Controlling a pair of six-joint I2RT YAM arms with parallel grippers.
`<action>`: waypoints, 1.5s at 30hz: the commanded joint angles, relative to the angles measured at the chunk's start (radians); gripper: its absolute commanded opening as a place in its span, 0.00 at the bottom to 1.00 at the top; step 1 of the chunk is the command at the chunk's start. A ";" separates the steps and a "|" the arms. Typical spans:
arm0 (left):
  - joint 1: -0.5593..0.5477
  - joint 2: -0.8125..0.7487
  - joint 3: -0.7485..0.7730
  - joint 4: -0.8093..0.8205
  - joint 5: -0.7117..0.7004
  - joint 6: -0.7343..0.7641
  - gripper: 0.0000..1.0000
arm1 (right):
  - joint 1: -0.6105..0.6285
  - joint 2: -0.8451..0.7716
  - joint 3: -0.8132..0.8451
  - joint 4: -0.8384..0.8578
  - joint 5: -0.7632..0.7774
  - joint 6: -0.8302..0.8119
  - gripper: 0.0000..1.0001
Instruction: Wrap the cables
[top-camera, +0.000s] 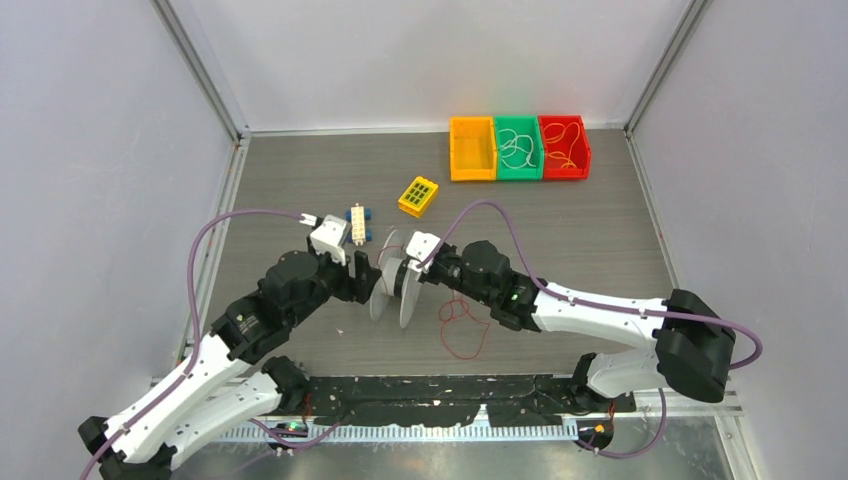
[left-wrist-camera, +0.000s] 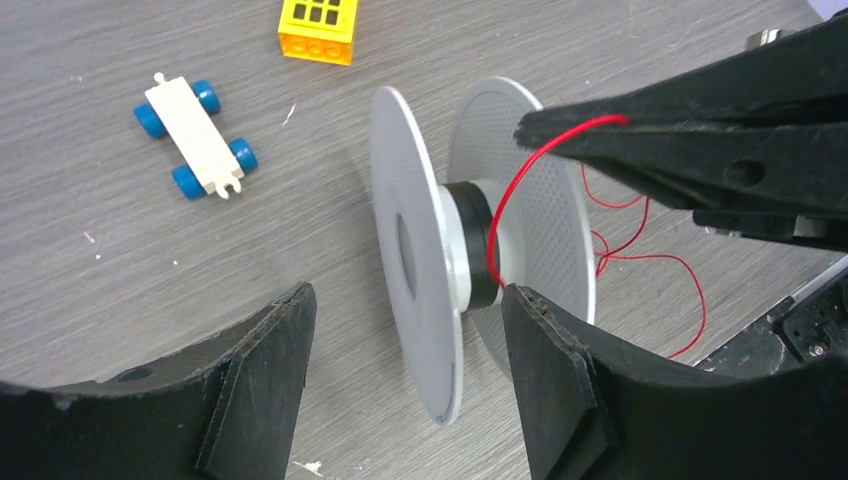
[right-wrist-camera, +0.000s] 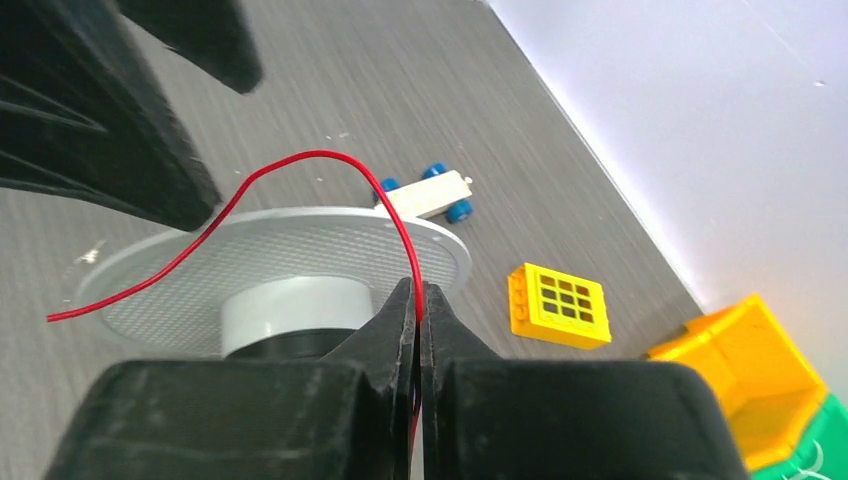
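Mid-wrap on the grey wood-grain bench (top-camera: 600, 230): right hand (right-wrist-camera: 415, 292) clenched on a thin red wire (right-wrist-camera: 300, 155), pinching it just above a grey plastic spool of two flat discs (left-wrist-camera: 410, 250) standing on edge. From the pinch, the wire's free end arcing over the spool towards the left hand. Beyond the spool, trailing in loose loops (top-camera: 462, 330) on the bench to its right. Left hand (left-wrist-camera: 405, 305) released, fingers spread wide on either side of the near disc and gripping nothing; contact with the spool impossible to judge. Well apart towards the back: a white toy car chassis with blue wheels (left-wrist-camera: 195, 135), a yellow windowed brick (left-wrist-camera: 318, 25) and a row of three small plastic bins, orange, green and red (top-camera: 517, 121).

Judged the step in hand: laying a turn of wire round the hub. To do it well:

- Close the left hand on the near disc first, to stop any rolling or tipping.
- Carry the pinched wire round the hub inside the gap between the discs, never over a rim.
- Hold light tension only, enough to seat the turn flat but not enough to drag so light a spool.
- Mind the slack loops, likely to tangle or snag on a rim if pulled fast.
- Re-pinch further along the wire at the end of each short arc.
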 joint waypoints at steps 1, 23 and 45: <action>0.017 -0.025 -0.032 0.045 0.008 -0.044 0.69 | 0.011 -0.019 -0.038 0.147 0.104 -0.058 0.05; 0.017 -0.007 -0.146 0.219 0.038 -0.042 0.66 | 0.118 0.009 -0.154 0.368 0.276 -0.175 0.05; 0.017 -0.017 -0.197 0.299 0.042 -0.060 0.67 | 0.201 0.047 -0.109 0.325 0.425 -0.300 0.05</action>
